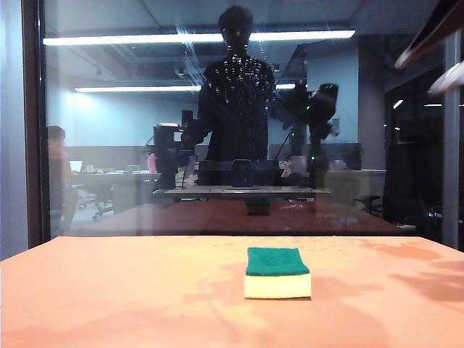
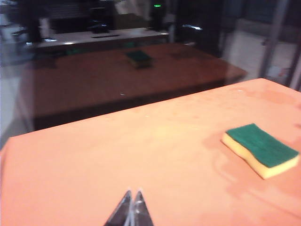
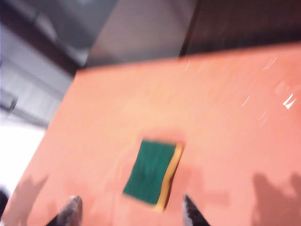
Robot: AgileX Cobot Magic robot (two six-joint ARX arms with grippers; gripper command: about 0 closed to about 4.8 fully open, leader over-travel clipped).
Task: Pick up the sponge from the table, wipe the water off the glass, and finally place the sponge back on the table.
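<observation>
- Step in hand, as we judge it: approach for the pick. Sponge (image 1: 278, 272) lies flat on the table (image 1: 109, 290), green side up, nothing touching it.
- Right gripper (image 3: 129, 212) is high up and off to the right of the sponge, jaws apart; the sponge sits ahead of the gap between the tips, set at a slant to them. View is blurred.
- Left gripper (image 2: 130, 209) is low over bare table w/ tips pressed together, holding nothing; sponge (image 2: 261, 150) is well off to its side, no contact.
- Next move, we reckon: bring the right gripper down so a fingertip lands on each side of the sponge, w/ wrist turned to match the slant, then close on the foam.
- Glass (image 1: 145, 109) stands upright beyond the far table edge; water (image 1: 243, 80) shows as fine droplets & streaks high on the pane, well above the sponge.
- Around: only reflections in the pane – dim mirrored sponge, office lights, dark figure. Nothing real btwn right gripper & sponge.
- Risk: soft foam may skid if tips land uneven.
</observation>
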